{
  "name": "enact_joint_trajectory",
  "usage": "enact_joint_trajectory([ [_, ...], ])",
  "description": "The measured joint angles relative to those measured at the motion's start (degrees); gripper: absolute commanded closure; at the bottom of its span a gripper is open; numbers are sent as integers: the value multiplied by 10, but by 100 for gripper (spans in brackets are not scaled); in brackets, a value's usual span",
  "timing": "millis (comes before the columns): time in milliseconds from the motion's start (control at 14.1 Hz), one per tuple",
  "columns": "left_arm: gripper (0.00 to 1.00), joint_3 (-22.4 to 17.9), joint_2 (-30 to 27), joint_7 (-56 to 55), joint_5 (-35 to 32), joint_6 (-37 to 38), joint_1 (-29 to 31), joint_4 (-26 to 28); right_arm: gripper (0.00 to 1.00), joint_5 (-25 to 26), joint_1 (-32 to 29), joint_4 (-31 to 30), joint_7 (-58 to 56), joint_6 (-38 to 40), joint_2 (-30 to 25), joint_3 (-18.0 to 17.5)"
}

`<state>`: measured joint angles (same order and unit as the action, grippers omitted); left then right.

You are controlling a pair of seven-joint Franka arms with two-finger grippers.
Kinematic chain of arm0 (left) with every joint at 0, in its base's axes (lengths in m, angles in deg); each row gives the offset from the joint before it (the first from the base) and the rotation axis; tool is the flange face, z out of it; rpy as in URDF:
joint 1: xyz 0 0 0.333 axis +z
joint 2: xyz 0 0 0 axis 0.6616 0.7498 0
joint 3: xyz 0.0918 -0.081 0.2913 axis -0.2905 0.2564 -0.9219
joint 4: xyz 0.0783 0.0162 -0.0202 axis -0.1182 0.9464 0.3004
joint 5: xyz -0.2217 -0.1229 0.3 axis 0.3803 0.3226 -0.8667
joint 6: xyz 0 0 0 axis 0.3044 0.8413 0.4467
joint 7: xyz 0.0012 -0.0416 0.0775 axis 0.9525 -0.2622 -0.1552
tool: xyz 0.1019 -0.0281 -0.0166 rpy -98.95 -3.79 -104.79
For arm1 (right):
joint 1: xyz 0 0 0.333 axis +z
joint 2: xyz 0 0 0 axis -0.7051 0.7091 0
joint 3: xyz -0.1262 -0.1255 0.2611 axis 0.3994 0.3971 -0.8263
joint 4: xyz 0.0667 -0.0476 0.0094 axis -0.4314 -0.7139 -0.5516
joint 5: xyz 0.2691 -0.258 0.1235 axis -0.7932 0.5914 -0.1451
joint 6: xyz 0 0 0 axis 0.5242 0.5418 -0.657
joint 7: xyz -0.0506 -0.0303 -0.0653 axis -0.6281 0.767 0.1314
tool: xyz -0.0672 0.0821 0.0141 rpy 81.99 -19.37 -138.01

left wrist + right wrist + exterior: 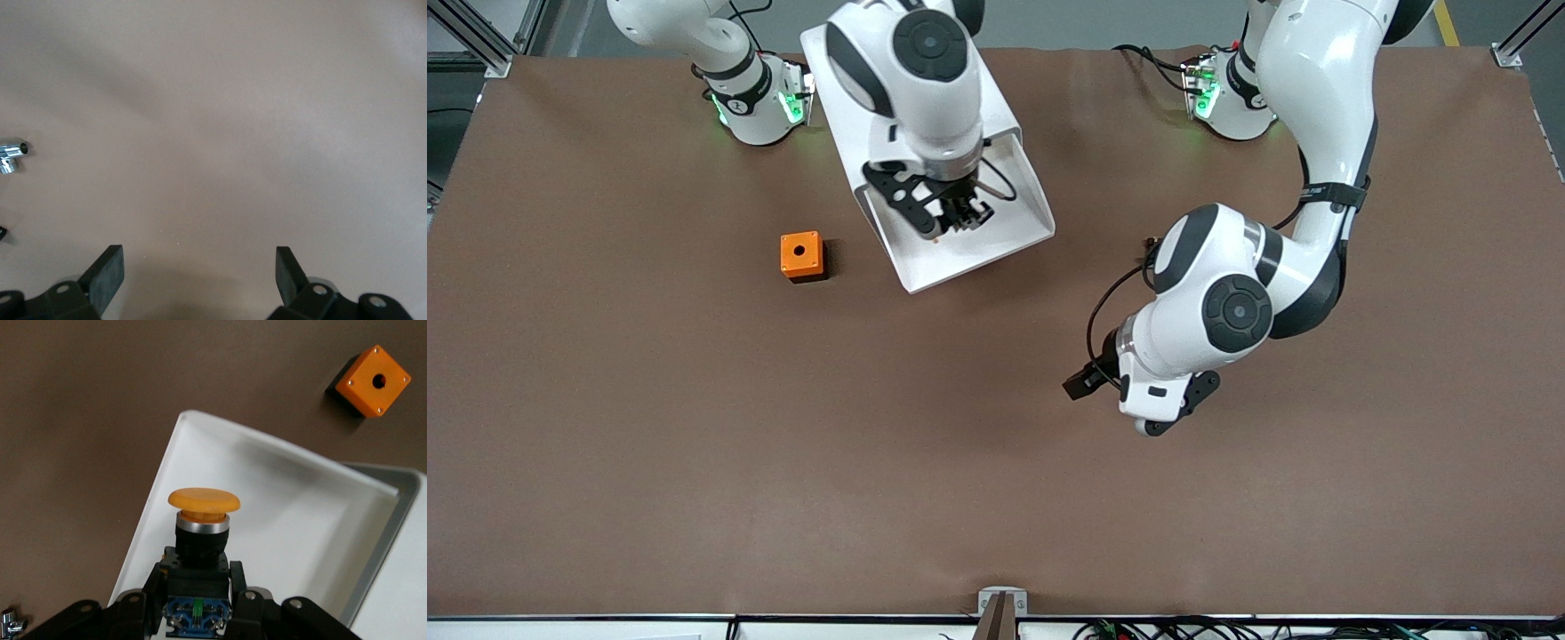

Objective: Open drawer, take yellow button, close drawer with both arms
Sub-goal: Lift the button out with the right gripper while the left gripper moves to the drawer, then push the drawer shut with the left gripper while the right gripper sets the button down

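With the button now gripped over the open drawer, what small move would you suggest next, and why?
Probably lift the right gripper straight up: it is shut on the button above the drawer, which is pulled out. The left gripper waits open over bare table, so it looks free to push the drawer shut afterwards.

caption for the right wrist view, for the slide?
Right gripper shut on the orange-capped button, held over the open white drawer; the orange box sits on the table beside it.
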<state>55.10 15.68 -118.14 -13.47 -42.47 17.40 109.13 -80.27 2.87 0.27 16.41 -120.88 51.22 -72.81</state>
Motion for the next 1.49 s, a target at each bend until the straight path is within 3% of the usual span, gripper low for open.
enact_joint_trajectory([
  [284,0,0,0,1,-5,-18,-7,1,100,1,-104,2,-183,19,-1,6],
  [639,0,0,2,-7,-68,-46,-47,6,100,30,-254,-40,-440,2,1,10],
  [993,0,0,2,-60,-106,-50,-84,11,100,49,-348,-145,-601,-125,-2,10],
  [1490,0,0,2,-133,-110,-51,-140,12,100,51,-457,-286,-760,-330,-2,9],
])
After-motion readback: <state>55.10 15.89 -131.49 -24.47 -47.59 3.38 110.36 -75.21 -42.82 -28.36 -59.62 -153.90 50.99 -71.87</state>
